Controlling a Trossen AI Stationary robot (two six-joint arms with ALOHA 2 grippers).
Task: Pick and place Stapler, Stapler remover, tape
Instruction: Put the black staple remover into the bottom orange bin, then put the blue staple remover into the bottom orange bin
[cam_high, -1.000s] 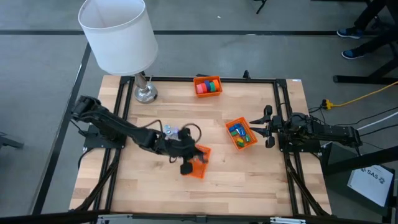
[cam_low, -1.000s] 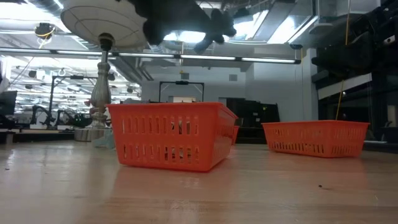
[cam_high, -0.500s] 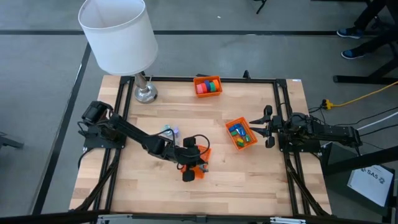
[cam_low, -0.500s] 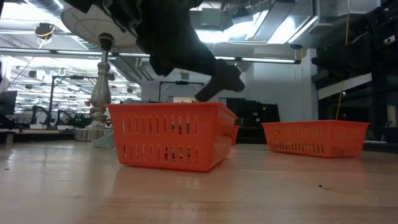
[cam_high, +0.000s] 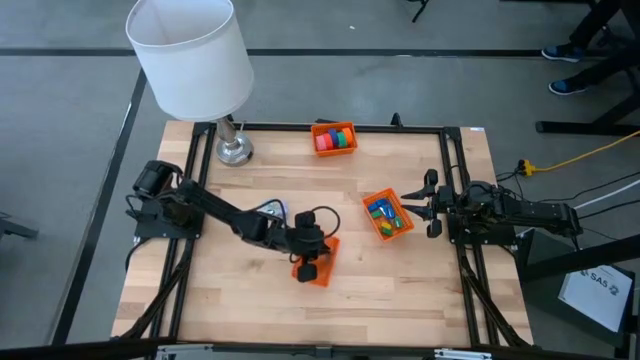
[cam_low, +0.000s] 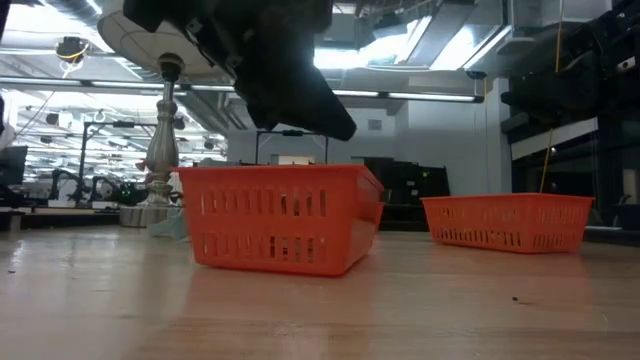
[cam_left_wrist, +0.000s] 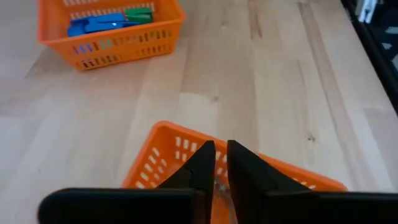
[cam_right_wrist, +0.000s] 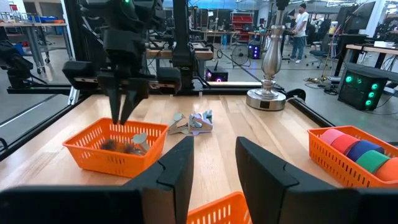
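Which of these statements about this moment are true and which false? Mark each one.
1. The left pincer is above the orange basket nearest the table's middle front. True.
2. The right pincer holds a roll of tape. False: it is empty, beside the basket of blue and green pieces.
3. The tape rolls sit in a basket at the table's far edge. True.
4. The lamp stands near the right arm. False: it stands at the far corner on the left arm's side.
5. Some silvery pieces lie loose on the table. True.
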